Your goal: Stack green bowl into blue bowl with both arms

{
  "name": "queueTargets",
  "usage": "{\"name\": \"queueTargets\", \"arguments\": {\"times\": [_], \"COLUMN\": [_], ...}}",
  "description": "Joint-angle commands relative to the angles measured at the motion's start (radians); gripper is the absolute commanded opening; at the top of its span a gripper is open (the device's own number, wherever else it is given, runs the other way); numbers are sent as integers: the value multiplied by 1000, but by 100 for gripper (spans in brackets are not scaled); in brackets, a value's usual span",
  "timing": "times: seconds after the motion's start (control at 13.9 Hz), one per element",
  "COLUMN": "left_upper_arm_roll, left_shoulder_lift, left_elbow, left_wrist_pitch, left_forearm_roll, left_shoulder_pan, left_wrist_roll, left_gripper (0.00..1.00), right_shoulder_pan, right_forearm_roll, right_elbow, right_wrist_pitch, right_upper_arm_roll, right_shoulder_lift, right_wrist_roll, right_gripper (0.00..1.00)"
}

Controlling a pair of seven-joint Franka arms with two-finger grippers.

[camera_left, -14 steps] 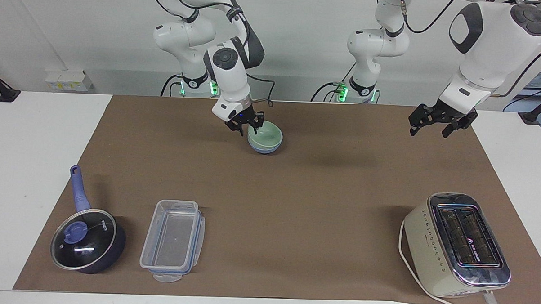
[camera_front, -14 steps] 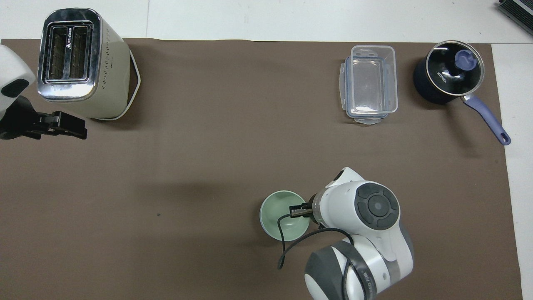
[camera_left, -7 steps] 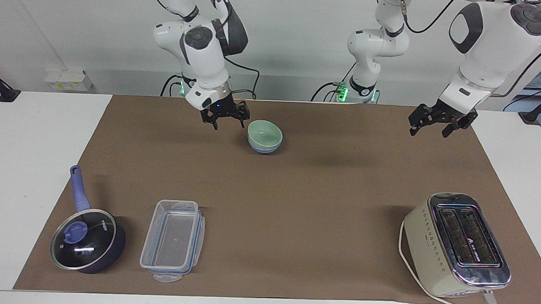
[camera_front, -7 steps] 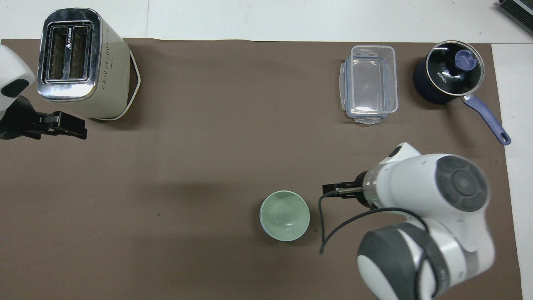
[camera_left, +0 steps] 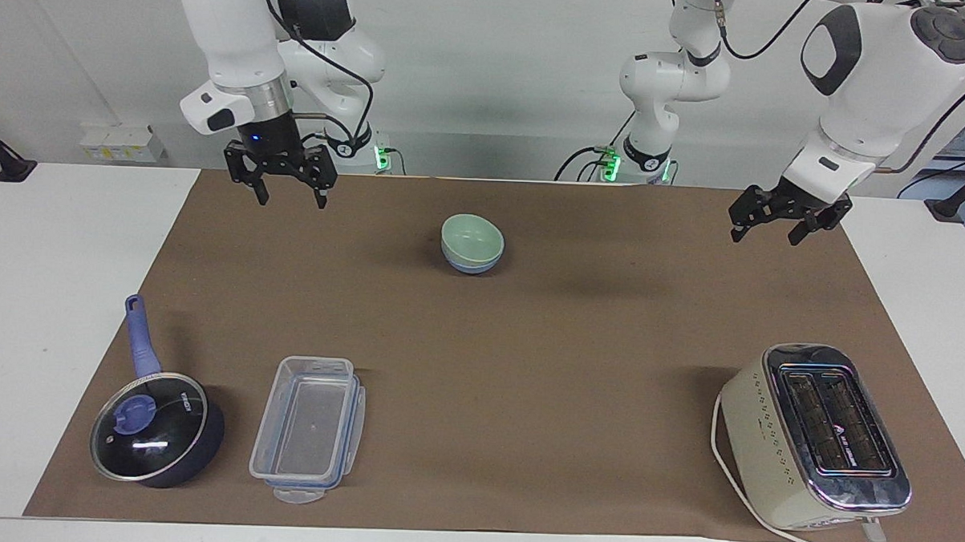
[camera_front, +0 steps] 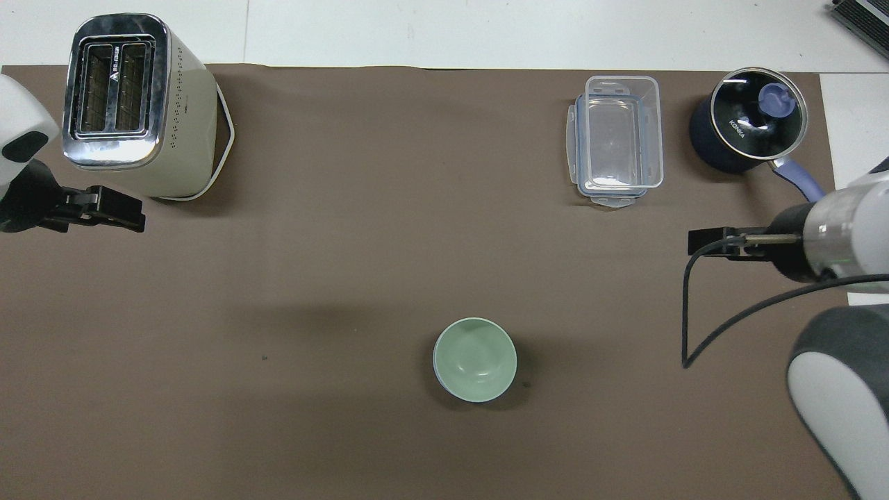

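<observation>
We find the green bowl (camera_left: 473,237) nested inside the blue bowl (camera_left: 471,262), whose rim shows only as a thin band under it. The pair sits on the brown mat (camera_left: 528,345) of the worktop (camera_left: 64,288), close to the robots and about midway between the two arms. With the green bowl seated level in the blue one, we judge the stacking done.

The right gripper (camera_left: 289,186) hangs released and empty over the mat's edge toward the right arm's end, well apart from the bowls, which leaves the stack free of any contact. The left gripper (camera_left: 779,222) waits, likewise released and holding nothing, over the mat toward the left arm's end.

The pan (camera_left: 158,428), the clear box (camera_left: 308,427) and the toaster (camera_left: 814,435) stand farther from the robots, clear of the bowls.
</observation>
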Motion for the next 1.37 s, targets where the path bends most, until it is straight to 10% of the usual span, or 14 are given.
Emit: {"name": "queueTargets", "arguments": {"times": [0.0,1.3], "left_upper_arm_roll": [-8,-8], "left_shoulder_lift": [11,11], "left_elbow": [26,26], "left_wrist_pitch": [-22,-22], "left_forearm_roll": [19,19], "left_shoulder_pan": [9,9], "left_wrist_roll": [-6,-6], "left_gripper": [100,100], "right_shoulder_pan": [-26,-41], "right_forearm_roll": [-72,-21], "right_elbow": [248,321], "right_wrist_pitch": [-148,-276], "right_upper_arm_roll": [13,-10], "right_shoulder_lift": [135,139], "right_wrist_roll": [-10,11], "right_gripper": [100,100]}}
